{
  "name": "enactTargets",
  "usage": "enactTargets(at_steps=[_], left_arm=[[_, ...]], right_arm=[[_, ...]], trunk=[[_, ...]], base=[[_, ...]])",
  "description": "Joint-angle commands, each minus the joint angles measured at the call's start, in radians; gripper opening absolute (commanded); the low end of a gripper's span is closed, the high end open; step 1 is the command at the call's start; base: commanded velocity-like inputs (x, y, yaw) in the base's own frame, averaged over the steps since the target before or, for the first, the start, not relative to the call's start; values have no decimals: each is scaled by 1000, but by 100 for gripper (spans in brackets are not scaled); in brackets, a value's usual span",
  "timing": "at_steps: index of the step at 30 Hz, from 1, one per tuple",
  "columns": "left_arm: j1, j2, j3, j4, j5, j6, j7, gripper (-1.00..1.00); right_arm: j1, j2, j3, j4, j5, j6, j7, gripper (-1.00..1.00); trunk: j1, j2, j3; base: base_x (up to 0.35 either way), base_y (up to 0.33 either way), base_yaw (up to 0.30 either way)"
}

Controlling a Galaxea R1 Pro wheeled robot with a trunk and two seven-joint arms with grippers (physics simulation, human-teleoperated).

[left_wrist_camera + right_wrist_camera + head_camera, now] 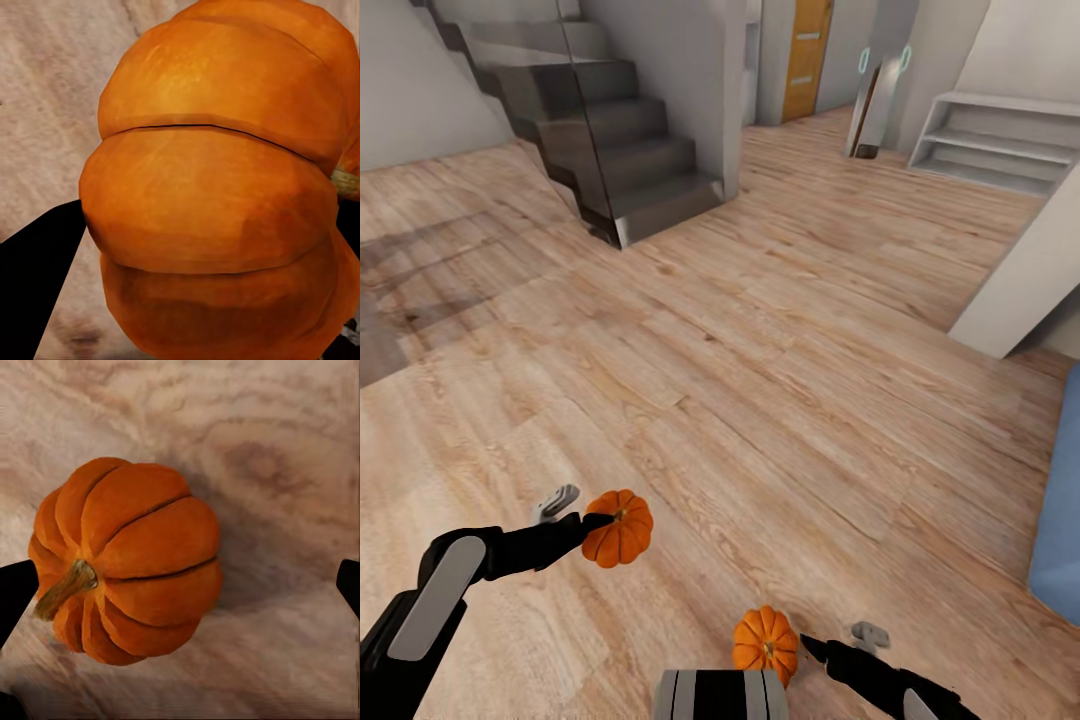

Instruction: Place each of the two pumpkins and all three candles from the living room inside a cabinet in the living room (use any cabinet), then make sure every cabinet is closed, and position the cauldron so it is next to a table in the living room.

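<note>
Here, on a light wood plank floor with a grey staircase off at 11 o'clock and a white shelf unit at 2 o'clock of the head view, the robot has a small orange pumpkin at each arm. The left tool is clamped on the left pumpkin, a dark fingertip reaching over its top to the stem at about 7 o'clock of the head view; from the left wrist its ribbed skin crowds the lens, with black fingers at either edge. The right pumpkin sits at 6 o'clock, just beside the right tool, whose tips stand wide apart in the right wrist view, one at each margin, touching nothing, while the fruit lies between them nearer one finger, stem tipped sideways toward that finger. Whether this pumpkin rests on the floor or hangs just above it cannot be told for certain, though a shadow beside it suggests the floor. Judging by looks, both pumpkins are light, rigid and smooth-skinned, likely to roll or squirt out of a pinch placed off-centre. The safest hold is probably across the widest girth, pads seated in opposite grooves between ribs, not on the thin stem. A blue furniture edge shows at 4 o'clock.
</note>
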Motion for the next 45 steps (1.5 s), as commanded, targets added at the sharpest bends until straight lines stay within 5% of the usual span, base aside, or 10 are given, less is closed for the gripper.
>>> enactTargets(at_steps=[1, 6, 16, 29, 38, 45], left_arm=[[-1, 0, 1, -1, 12, 3, 10, -100], [-1, 1, 2, -1, 12, 3, 10, -100], [-1, 1, 1, -1, 12, 3, 10, -100], [-1, 2, 4, -1, 12, 3, 10, -100], [-1, 1, 6, -1, 12, 3, 10, -100], [-1, 3, 7, -1, 12, 3, 10, -100]], right_arm=[[-1, -8, -5, -1, -22, 12, 9, 100], [-4, -51, -49, -3, -70, 29, 32, 100], [-10, -51, -52, -12, -62, 30, 19, 100], [-135, -44, -44, -9, -56, 36, -9, 100], [-147, 11, -41, -6, 33, 74, -53, 100], [-147, 28, -40, -3, 45, 78, -52, 100]], trunk=[[0, -1, -5], [2, -2, -24], [7, -4, -63], [12, -7, -105], [14, -8, -125], [17, -9, -152]], base=[[0, 0, 0], [0, 0, 0], [0, 0, 0], [0, 0, 0], [0, 0, 0], [0, 0, 0]])
